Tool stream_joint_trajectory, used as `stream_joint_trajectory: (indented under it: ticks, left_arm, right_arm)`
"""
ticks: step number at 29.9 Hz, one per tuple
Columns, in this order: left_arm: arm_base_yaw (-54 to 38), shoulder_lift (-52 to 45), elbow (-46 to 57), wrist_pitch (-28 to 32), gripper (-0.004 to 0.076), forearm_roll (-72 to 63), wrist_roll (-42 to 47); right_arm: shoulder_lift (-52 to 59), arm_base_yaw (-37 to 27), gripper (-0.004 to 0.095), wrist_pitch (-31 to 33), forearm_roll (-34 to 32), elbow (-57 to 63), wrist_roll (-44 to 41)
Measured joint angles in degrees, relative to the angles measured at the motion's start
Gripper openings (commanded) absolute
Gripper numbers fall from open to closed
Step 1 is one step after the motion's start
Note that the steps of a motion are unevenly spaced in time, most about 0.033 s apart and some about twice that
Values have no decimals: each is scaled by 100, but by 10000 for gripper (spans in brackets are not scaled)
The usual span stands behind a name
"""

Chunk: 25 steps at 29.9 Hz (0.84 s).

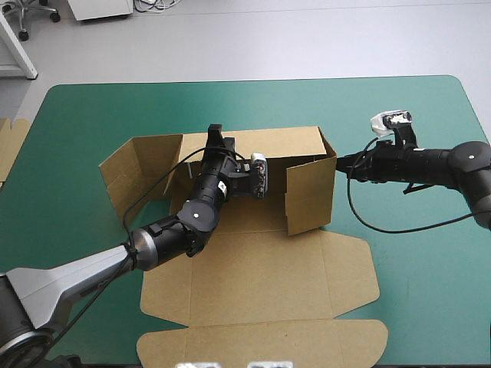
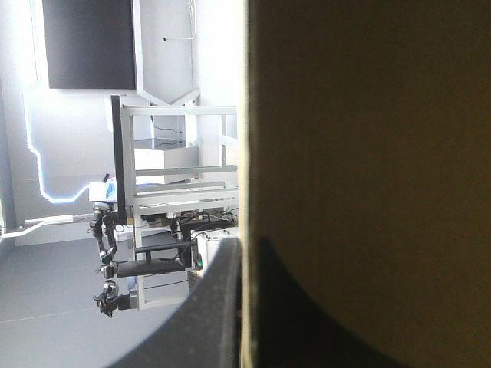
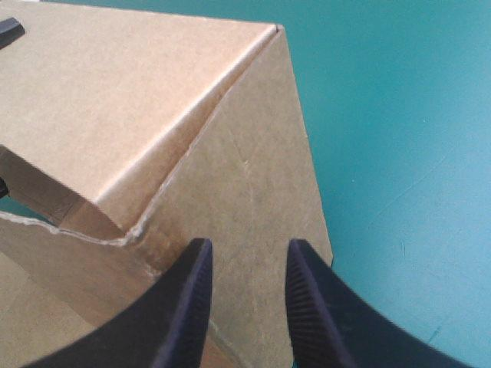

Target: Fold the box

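At mid-table (image 1: 414, 115) sits the box (image 1: 253, 284), back and right walls raised, lid flat toward the near edge. From the near-left corner the left arm slants up over the base. The left gripper (image 1: 217, 142) pinches the back wall's top edge, board between its fingers. The right arm reaches in low from the right edge. The right gripper (image 3: 247, 245) is narrowly parted and empty at the right wall's near corner.

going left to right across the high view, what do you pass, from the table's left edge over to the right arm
spare board → box's left flap → left gripper → box's right wall → right gripper
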<state>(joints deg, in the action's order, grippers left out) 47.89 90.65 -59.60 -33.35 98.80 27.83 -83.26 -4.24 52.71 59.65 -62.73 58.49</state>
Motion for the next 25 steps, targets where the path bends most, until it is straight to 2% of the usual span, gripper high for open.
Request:
stream_joint_trajectory:
  ticks: [15,25]
  left_arm:
    - [0,0,0,-7,-11,0,44]
    - [0,0,0,-13,-11,0,44]
  right_arm:
    - [0,0,310,337,-185,52,237]
    - [0,0,329,934,-226,52,1111]
